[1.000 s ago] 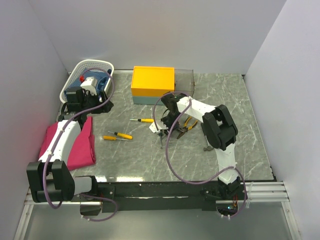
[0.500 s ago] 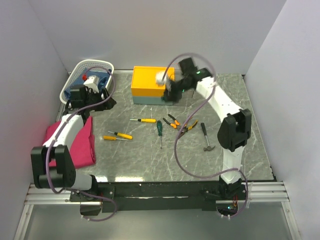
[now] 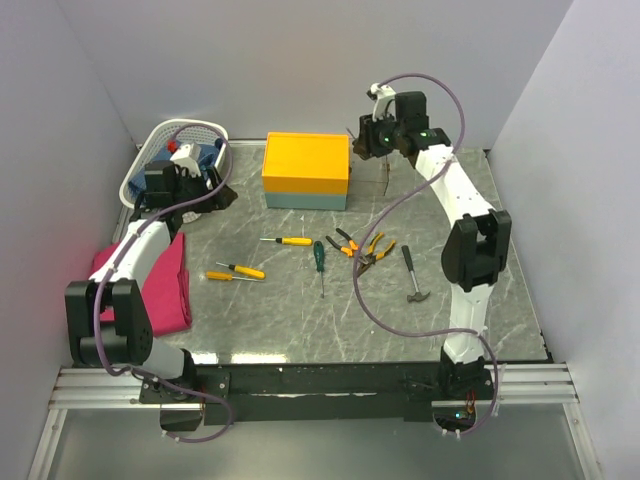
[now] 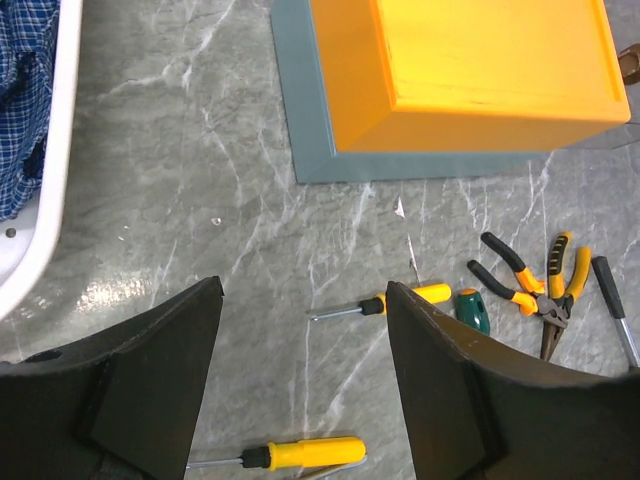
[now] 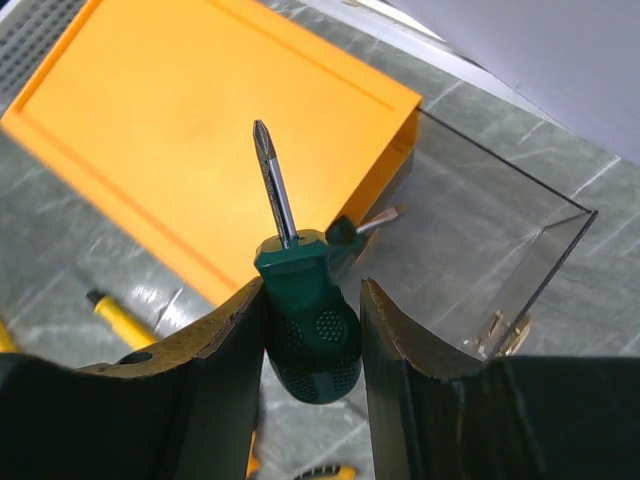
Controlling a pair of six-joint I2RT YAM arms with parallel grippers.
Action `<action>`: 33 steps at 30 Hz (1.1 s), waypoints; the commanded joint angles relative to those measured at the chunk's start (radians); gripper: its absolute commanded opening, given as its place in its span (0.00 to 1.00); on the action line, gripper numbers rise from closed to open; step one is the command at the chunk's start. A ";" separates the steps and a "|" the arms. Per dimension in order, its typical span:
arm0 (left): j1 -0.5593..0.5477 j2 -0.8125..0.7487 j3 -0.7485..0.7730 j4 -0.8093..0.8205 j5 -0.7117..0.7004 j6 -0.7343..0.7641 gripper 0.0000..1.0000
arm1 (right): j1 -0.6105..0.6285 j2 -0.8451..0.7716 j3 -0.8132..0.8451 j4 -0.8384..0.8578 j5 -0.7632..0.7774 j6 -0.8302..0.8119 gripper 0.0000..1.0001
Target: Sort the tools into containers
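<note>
Green screwdriver (image 5: 305, 330) between the jaws

No words, labels, brand marks, numbers or signs can be read in any of the views. The orange top of the box (image 3: 306, 160) is plain. The dotted grip of the green screwdriver (image 5: 305, 330), seen close up, carries no lettering that can be made out.
</note>
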 commanded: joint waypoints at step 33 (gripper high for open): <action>0.037 -0.194 0.004 -0.073 -0.023 -0.013 0.73 | 0.424 -0.237 -0.493 0.036 0.107 0.152 0.73</action>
